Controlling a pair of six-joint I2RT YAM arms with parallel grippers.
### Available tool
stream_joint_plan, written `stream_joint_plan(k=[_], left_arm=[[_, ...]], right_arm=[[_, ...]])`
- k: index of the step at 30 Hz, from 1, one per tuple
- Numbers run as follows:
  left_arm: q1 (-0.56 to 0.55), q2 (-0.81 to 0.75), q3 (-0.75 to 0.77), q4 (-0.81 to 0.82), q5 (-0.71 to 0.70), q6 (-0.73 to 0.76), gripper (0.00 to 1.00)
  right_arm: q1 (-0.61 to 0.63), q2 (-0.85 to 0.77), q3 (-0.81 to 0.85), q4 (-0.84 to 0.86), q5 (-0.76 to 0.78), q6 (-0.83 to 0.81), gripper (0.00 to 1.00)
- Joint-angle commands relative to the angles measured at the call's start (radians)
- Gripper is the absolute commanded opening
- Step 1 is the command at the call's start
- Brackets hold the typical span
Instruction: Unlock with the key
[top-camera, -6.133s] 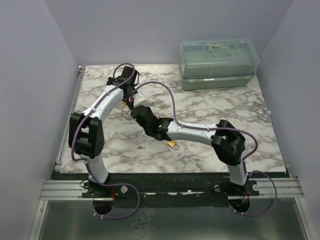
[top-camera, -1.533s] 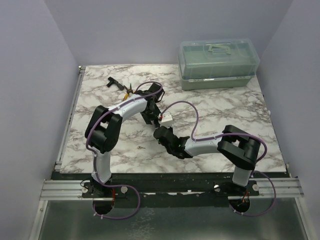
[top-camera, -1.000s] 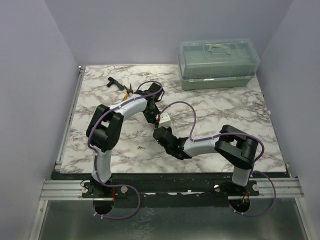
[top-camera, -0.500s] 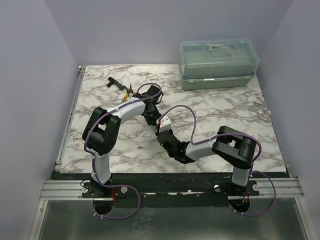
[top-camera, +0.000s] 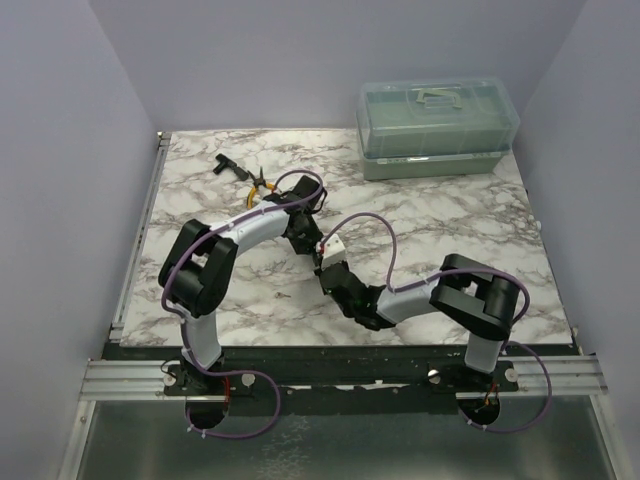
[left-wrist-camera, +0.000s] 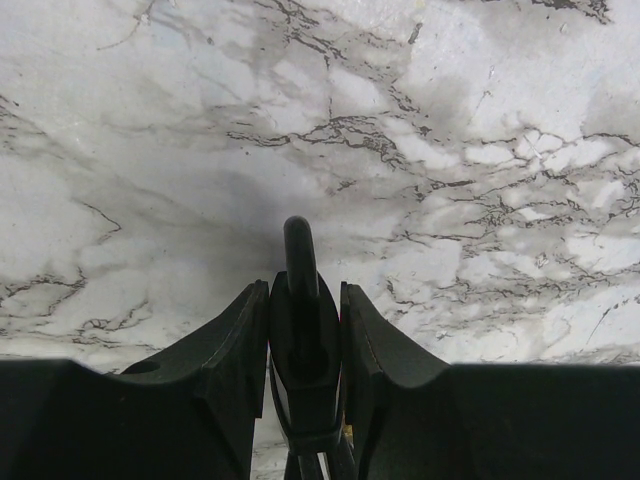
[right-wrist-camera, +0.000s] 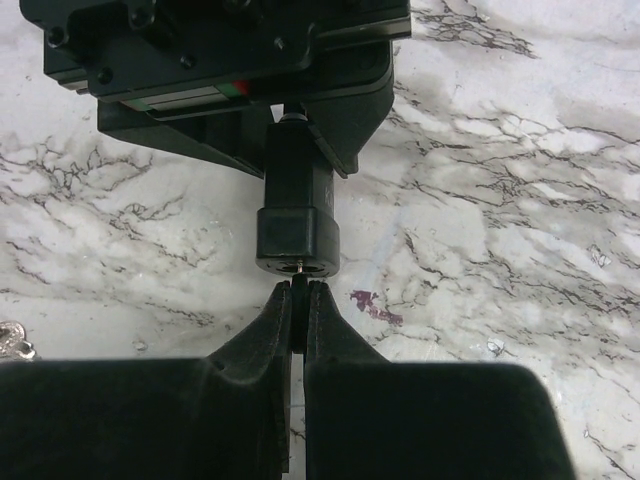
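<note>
My left gripper (top-camera: 316, 248) (left-wrist-camera: 303, 290) is shut on a black block-shaped piece (left-wrist-camera: 303, 340) with a rod sticking out of its top, held above the marble. In the right wrist view this piece (right-wrist-camera: 297, 225) hangs from the left gripper (right-wrist-camera: 220, 60), round socket facing me. My right gripper (top-camera: 326, 270) (right-wrist-camera: 300, 288) is shut on a small dark thin piece whose fine metal tip touches that socket. A tiny silver-grey thing (right-wrist-camera: 8, 340), perhaps the key, lies on the table (top-camera: 283, 294). The brass padlock is hidden.
Yellow-handled pliers (top-camera: 258, 181) and a small black tool (top-camera: 225, 165) lie at the back left. A translucent green toolbox (top-camera: 438, 125) stands at the back right. A small purple stain (right-wrist-camera: 372, 303) marks the marble table (top-camera: 450, 220).
Both arms have come from the back left to the table's middle. In the last second the two grippers have drawn together, and their meeting point has slid slightly nearer.
</note>
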Motion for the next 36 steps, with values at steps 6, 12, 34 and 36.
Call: stream_joint_plan(k=[6,12,34,36], left_arm=[[-0.064,-0.066,-0.068,-0.127,0.1,0.001,0.0],[-0.064,-0.066,-0.07,-0.131,0.091,-0.014,0.0],[-0.064,0.015,0.024,-0.186,0.045,-0.011,0.0],[-0.063,0.016,0.022,-0.186,0.045,-0.013,0.0]], right_arm=[[-0.021,-0.064,0.011,-0.138,-0.048,0.099,0.01],[-0.02,-0.11,-0.009,-0.186,-0.07,0.12,0.14],[-0.01,-0.277,0.018,-0.359,-0.215,0.185,0.63],[-0.01,-0.252,0.044,-0.368,-0.212,0.191,0.63]])
